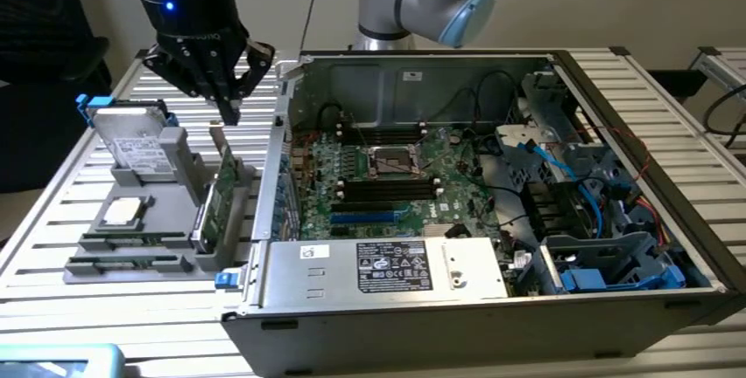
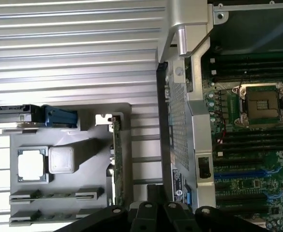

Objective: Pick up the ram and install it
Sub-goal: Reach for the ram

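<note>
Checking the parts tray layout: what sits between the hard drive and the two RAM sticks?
A square processor chip, seen in the exterior and wrist views.

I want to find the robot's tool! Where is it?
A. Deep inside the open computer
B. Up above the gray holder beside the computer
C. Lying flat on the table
B: the tool hangs over the gray holder, which sits at the exterior view's left of the open computer case.
</note>
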